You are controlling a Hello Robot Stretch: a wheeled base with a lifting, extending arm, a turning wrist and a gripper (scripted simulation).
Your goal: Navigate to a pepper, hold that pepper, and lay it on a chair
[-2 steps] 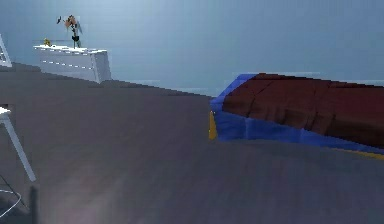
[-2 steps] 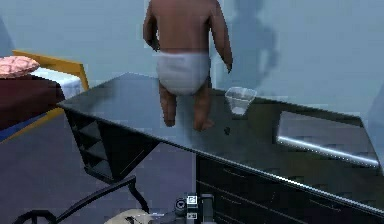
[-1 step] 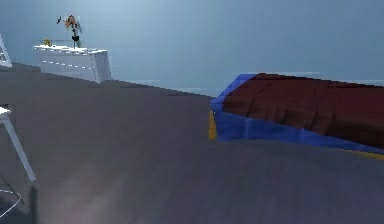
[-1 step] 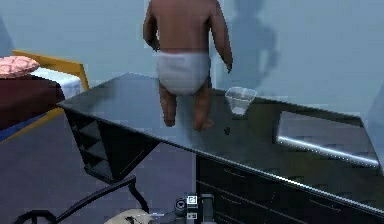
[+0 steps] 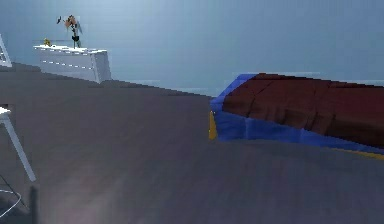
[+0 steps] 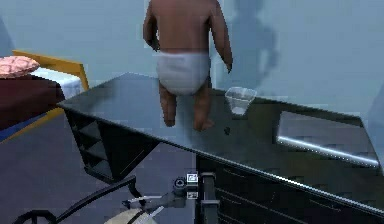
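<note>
The gripper [image 6: 148, 201] sits low in the arm side view, at the end of the arm [image 6: 208, 203], and its thin fingers [image 6: 138, 204] reach toward that view's left over dark floor. A pale tan blob [image 6: 124, 213] lies just below and left of the fingertips. Whether it touches them, whether the fingers hold anything, and how they are set cannot be told. Farther out from the fingers stands a black desk [image 6: 120, 105], its drawers to the right of them. A baby statue [image 6: 186, 45] stands upright on the desk, up and slightly right of the fingers. A clear cup [image 6: 240, 99] is farther right, near the statue's feet but apart from them. A flat grey laptop [image 6: 325, 135] lies well to the right. Up and far left of the fingers is a bed [image 6: 25, 100] with a pink pillow [image 6: 14, 66] against a yellow headboard [image 6: 62, 68]. In the forward view a white dresser [image 5: 72, 63] stands at the far wall, carrying a figurine [image 5: 74, 29] and a small yellowish thing [image 5: 46, 42] too small to name. Where the pepper is, and which way its long axis runs, cannot be told.
</note>
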